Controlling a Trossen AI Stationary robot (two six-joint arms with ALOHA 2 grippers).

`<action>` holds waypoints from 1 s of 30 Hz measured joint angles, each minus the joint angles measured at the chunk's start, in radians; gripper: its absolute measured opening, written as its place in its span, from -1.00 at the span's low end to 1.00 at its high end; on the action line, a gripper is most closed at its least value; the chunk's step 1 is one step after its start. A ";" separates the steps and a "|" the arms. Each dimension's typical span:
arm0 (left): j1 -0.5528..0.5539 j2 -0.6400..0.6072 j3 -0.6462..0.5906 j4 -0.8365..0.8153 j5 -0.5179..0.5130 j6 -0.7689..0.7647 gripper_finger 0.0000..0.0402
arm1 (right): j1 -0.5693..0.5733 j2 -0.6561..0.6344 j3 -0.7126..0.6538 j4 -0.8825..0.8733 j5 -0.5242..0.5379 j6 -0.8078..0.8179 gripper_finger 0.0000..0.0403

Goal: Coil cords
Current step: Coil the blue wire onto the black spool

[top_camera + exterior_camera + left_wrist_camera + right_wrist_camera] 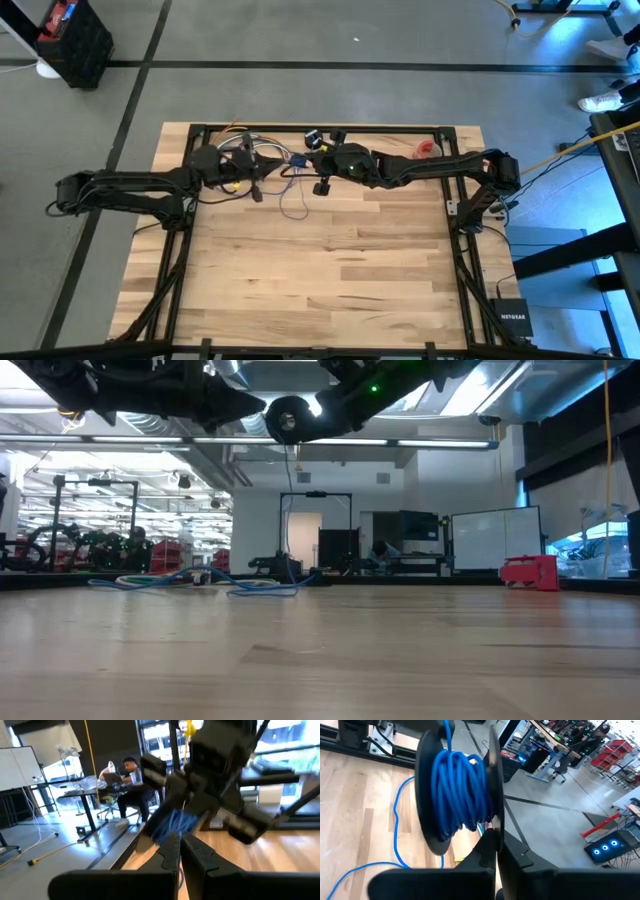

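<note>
A black spool [455, 790] wound with thin blue cord hangs high over the table's far middle, also seen in the high view [298, 160] and the low view [288, 420]. My right gripper [496, 842] is shut on it. One strand [296, 500] drops from the spool to the table, where loose cord [293, 207] lies in a loop on the wood [395, 820]. My left gripper [180, 842] is shut and points level at the spool from the table's left, its tips just short of the blue windings [172, 825]. My right gripper pinches the rim of one spool flange [493, 822] between its two fingers, coming nearly level from the table's right. The spool is lifted clear of the table, with its flanges upright. I cannot tell whether my left gripper touches the cord.
A bundle of multicoloured cables [245, 150] lies at the far left beside the left arm, low on the table [200, 580]. A small red object [428, 150] sits at the far right. Bare wood [330, 280] fills the near half. A person [127, 775] sits beyond the table.
</note>
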 joint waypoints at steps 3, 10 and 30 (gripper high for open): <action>-0.002 -0.015 0.000 0.040 0.000 -0.055 -0.99 | 0.000 0.000 0.000 -0.005 0.008 0.000 -0.98; -0.038 0.020 0.000 0.182 -0.002 -0.133 -0.99 | 0.001 -0.002 0.003 0.012 0.015 0.012 -0.99; -0.131 0.262 0.248 -0.022 0.002 0.011 -0.41 | -0.001 0.000 0.000 0.026 0.009 0.030 -0.99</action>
